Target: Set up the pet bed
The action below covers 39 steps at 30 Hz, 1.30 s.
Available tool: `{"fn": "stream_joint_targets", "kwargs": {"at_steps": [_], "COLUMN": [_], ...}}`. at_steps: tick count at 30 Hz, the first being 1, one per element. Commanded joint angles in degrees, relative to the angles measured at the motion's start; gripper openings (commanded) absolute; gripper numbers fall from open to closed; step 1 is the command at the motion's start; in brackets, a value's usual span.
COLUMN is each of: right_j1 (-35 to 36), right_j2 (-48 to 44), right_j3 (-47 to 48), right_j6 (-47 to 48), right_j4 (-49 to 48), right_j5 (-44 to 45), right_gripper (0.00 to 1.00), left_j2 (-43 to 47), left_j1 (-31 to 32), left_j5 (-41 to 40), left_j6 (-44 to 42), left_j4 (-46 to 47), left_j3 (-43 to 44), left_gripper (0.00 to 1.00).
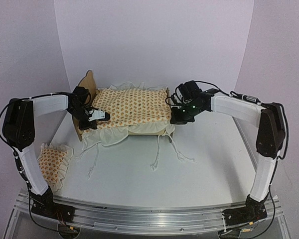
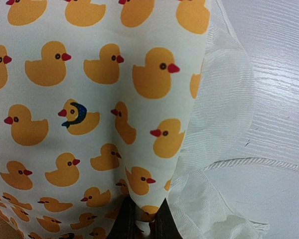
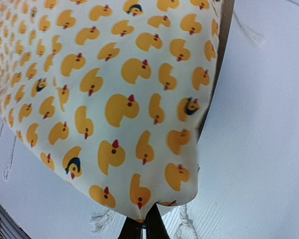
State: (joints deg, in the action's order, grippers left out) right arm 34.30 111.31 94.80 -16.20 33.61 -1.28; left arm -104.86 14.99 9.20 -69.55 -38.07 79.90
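Plywood, pale and thin, makes up the pet bed (image 1: 145,130), which stands toward the back middle of the bench (image 1: 209,164) with its scalloped headboard (image 1: 88,82) at the left end. Over the frame lies the duck-print cushion (image 1: 132,105), its ruffle spilling over the near side rail and its ties (image 1: 159,153) trailing across the bench.

The left claw (image 1: 96,117) is at the headboard end of the cushion. In its wrist view the dark fingers (image 2: 125,225) are drawn together on a fold of duck fabric, so it is pinching the cushion. The right claw (image 1: 180,117) is at the foot end, and its wrist view shows the fingers (image 3: 135,230) closed on the cushion's corner.

The matching pillow (image 1: 52,160) lies well apart, at the left near edge of the bench.

The frame looks light and stiff, so it will likely slide or tip if the cushion is dragged hard across it. The headboard is tall and thin and probably the weakest part. If the frame itself needs shifting, the low side rails or the foot end seem the safer places to take hold. The cushion is soft and floppy, so pinching opposite ends and keeping it taut looks sensible.
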Motion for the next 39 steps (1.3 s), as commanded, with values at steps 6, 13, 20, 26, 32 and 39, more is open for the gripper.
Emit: {"fn": "stream_joint_targets", "kwargs": {"at_steps": [6,13,20,26,32,39], "right_j1": [-0.95,-2.37,-1.56,-0.26,-0.38,-0.33], "right_j2": [-7.22,-6.66,-6.08,-5.31,-5.5,-6.0], "right_j3": [0.94,-0.67,-9.18,-11.52,-10.09,-7.7], "right_j6": [5.66,7.29,5.04,4.44,5.04,6.16], "right_j4": [2.0,2.11,1.99,2.05,2.23,2.25], "right_j5": [-6.67,-9.56,-12.0,-11.14,-8.61,-10.42], "right_gripper": [0.0,0.0,0.0,0.0,0.0,0.33], "left_j2": [3.87,4.92,10.15,10.61,10.84,12.11], "left_j1": [-3.31,-3.07,-0.41,-0.85,-2.35,-2.28], "left_j5": [-1.97,1.57,4.73,2.02,-3.16,2.74], "left_j6": [3.02,0.79,-1.26,-2.35,-6.2,-5.98], "left_j4": [1.56,-2.41,-4.35,-3.61,1.04,-4.1], "left_j3": [7.63,4.39,-6.53,-8.57,-8.75,-5.42], "left_gripper": [0.0,0.0,0.0,0.0,0.0,0.46]}}
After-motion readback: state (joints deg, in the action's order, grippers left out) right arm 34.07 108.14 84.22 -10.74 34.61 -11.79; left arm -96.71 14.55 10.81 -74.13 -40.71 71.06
